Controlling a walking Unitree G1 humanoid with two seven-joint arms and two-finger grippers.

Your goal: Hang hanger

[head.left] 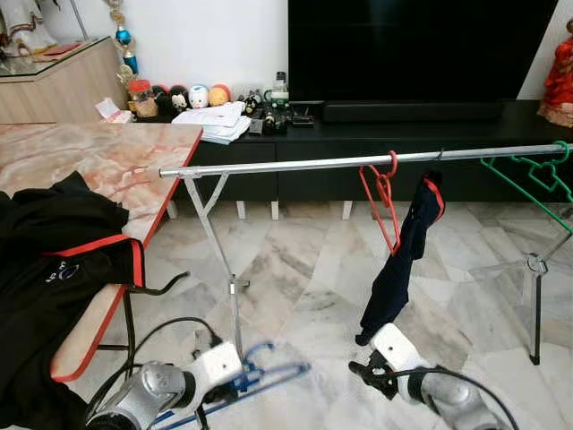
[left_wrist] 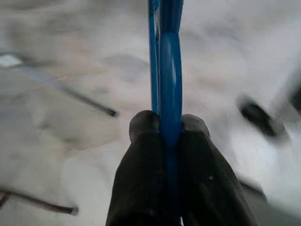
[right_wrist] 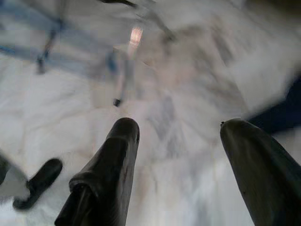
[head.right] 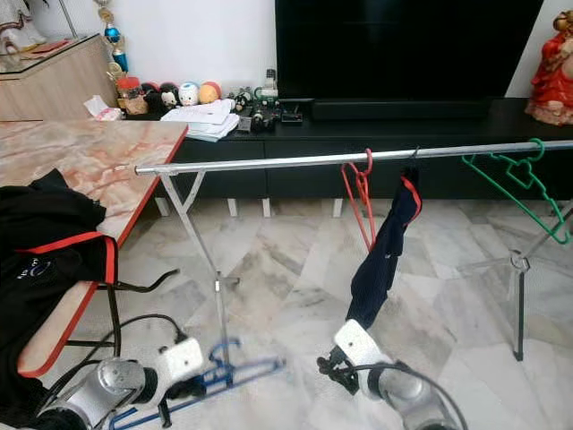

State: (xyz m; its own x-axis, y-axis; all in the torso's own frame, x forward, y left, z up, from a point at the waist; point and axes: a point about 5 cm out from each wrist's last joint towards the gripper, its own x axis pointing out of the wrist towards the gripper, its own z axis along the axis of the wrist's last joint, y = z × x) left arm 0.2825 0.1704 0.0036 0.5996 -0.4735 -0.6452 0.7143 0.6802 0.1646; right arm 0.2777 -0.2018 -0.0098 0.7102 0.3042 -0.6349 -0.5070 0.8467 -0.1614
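Note:
A silver clothes rail (head.left: 358,162) spans the room on thin metal legs. On it hang a red hanger (head.left: 382,199), a dark navy garment (head.left: 400,260) and a green hanger (head.left: 528,179) at the far right. Low at the front, my left gripper (head.left: 228,387) is shut on a blue hanger (head.left: 269,376); the left wrist view shows the blue hanger (left_wrist: 169,70) pinched between the fingers (left_wrist: 141,155). My right gripper (head.left: 367,372) is open just below the navy garment, its fingers (right_wrist: 117,160) spread over the floor with nothing between them.
A marble-topped table (head.left: 98,161) with a red edge stands at the left, black and red clothing (head.left: 54,269) draped over it. A black TV cabinet (head.left: 403,134) with small ornaments lines the back wall. The rail's left leg (head.left: 224,260) stands close to my left gripper.

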